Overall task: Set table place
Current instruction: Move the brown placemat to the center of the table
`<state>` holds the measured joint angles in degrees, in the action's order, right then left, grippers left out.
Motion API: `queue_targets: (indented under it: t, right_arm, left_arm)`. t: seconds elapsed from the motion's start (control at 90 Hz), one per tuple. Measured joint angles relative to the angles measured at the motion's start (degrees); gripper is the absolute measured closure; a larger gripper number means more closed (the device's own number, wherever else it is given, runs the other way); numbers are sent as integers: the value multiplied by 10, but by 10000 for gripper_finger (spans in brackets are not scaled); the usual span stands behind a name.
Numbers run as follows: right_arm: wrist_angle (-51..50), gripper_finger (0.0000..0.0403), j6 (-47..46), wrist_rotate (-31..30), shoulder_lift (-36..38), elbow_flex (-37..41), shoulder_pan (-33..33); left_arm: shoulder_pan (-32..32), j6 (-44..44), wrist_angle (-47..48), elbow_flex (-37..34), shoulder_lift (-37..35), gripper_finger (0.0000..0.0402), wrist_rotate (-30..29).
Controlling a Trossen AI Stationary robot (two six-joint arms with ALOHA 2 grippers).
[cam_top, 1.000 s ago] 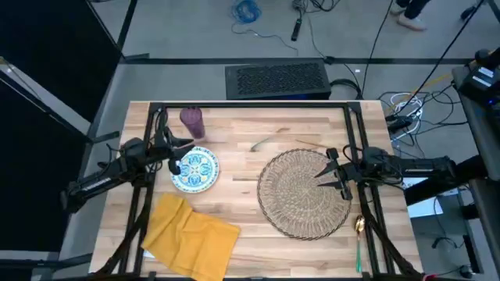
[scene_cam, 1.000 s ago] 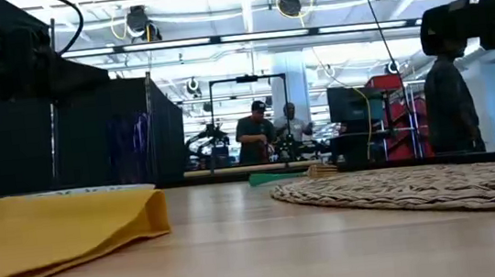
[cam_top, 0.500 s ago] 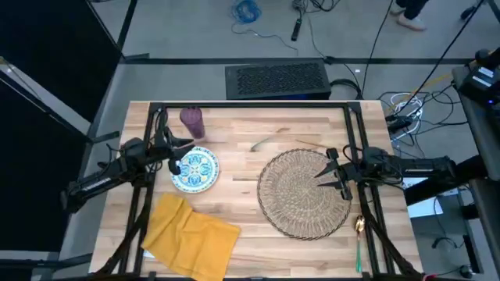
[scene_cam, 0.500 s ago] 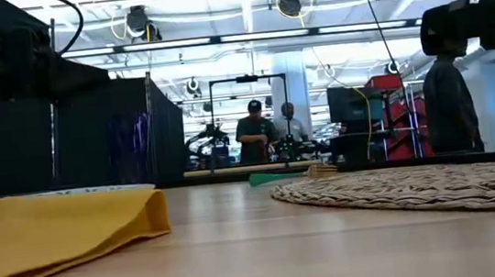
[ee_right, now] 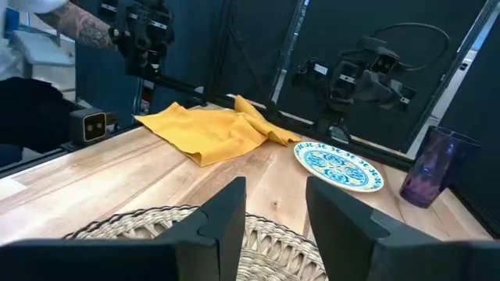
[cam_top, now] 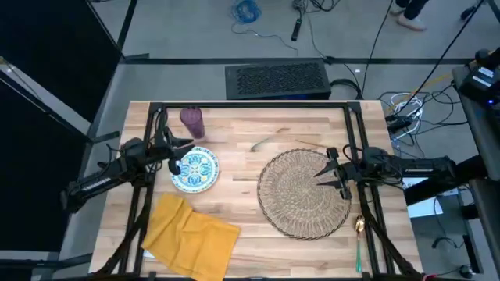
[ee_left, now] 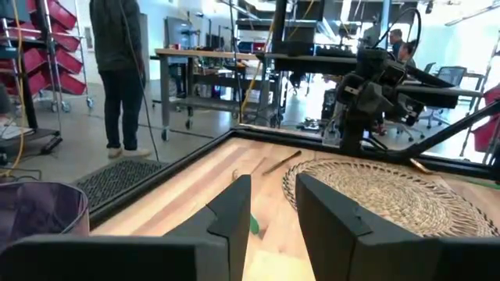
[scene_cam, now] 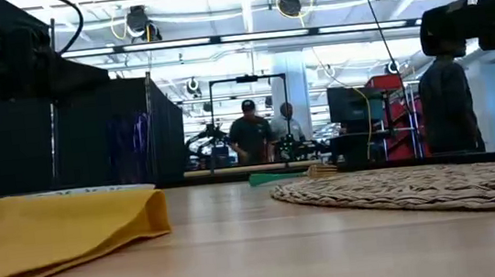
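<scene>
Both arms wait over the table, each hand empty with its fingers apart.

The left hand hovers at the left side, just over the far edge of the blue-green patterned plate, with the purple tumbler standing near it toward the far edge. The right hand hangs above the right part of the round woven mat, which lies bare on the right half of the table. The yellow napkin lies crumpled at the front left corner, just beside the plate. A teal-handled spoon lies by the front right edge, just off the mat; other cutlery lies beyond the mat. People stand in the room behind.
</scene>
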<state>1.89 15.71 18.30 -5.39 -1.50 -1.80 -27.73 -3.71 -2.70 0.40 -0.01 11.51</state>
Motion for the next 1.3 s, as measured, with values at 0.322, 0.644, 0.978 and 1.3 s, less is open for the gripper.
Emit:
queue_targets:
  t: [0.322, 0.644, 0.978, 1.3]
  right_arm:
    - [3, 280, 16, -2, 0, 0, 0]
    - [98, 280, -51, -28, 0, 0, 0]
    - [311, 280, -147, -102, 0, 0, 0]
    - [370, 280, -65, -112, -2, 0, 0]
  left_arm:
    - [0, -48, -24, 0, 0, 314, 0]
    - [0, -189, -81, 2, 0, 314, -99]
    - [0, -177, -136, 61, 0, 314, -70]
    - [0, -106, -41, 206, 114, 314, -139]
